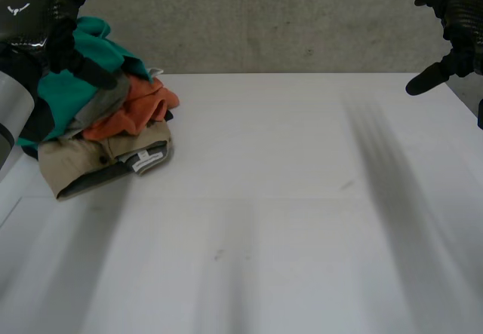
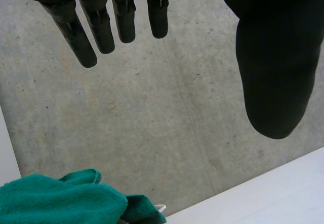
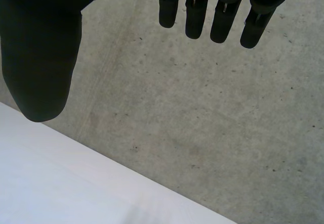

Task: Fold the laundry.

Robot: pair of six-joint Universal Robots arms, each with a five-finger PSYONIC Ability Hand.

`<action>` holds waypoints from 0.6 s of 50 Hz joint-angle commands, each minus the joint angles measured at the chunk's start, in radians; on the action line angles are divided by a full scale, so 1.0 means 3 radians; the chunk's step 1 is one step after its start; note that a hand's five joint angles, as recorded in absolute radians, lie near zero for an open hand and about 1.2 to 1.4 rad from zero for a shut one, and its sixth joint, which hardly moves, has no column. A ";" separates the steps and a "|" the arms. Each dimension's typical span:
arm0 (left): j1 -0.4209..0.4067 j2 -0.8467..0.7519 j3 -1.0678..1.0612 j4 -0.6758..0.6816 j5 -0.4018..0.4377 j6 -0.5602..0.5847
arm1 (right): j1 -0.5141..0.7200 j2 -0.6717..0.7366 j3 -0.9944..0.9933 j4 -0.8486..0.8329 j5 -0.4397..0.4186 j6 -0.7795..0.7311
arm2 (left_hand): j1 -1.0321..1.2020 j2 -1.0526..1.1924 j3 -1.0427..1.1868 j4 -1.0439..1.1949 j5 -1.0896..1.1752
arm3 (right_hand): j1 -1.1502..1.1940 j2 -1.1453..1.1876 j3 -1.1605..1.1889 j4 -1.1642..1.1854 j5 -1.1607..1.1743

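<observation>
A heap of laundry lies at the table's far left: a teal garment (image 1: 72, 85) on top, an orange one (image 1: 139, 108) beside it, and a tan piece (image 1: 83, 160) underneath. My left hand (image 1: 45, 17) hovers raised above and in front of the heap, open, holding nothing; its own wrist view shows straight fingers (image 2: 101, 24) over the teal cloth (image 2: 61, 201). At the far right my right hand (image 1: 456, 36) hangs high above the table edge, open and empty, its fingers (image 3: 223, 14) straight.
The white table (image 1: 287, 221) spreads wide in front and to the right of the heap. A grey concrete floor shows beyond the table's far edge.
</observation>
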 commanded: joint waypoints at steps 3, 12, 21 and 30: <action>0.0378 -0.0616 0.0604 0.0046 0.0005 0.0178 | 0.0000 0.0002 0.0004 0.0006 -0.0020 -0.0016 | -0.0346 -0.0347 -0.0338 -0.0350 -0.0336 | -0.0311 -0.0319 -0.0357 -0.0354 -0.0328; 0.0777 -0.1699 0.1606 0.0112 0.0036 0.0837 | 0.0005 0.0007 0.0024 0.0006 -0.0035 -0.0031 | -0.0346 -0.0347 -0.0338 -0.0350 -0.0336 | -0.0311 -0.0319 -0.0357 -0.0354 -0.0328; 0.1068 -0.2844 0.2333 0.0582 0.0072 0.1625 | 0.0005 0.0027 0.0055 0.0006 -0.0040 -0.0036 | -0.0198 -0.0199 -0.0190 -0.0202 -0.0188 | -0.0311 -0.0319 -0.0357 -0.0354 -0.0328; 0.1033 -0.3066 0.2563 0.0654 0.0256 0.1671 | 0.0005 0.0048 0.0065 0.0006 -0.0045 -0.0041 | 0.3724 0.3722 0.3732 0.3719 0.3734 | -0.0311 -0.0319 -0.0357 -0.0354 -0.0328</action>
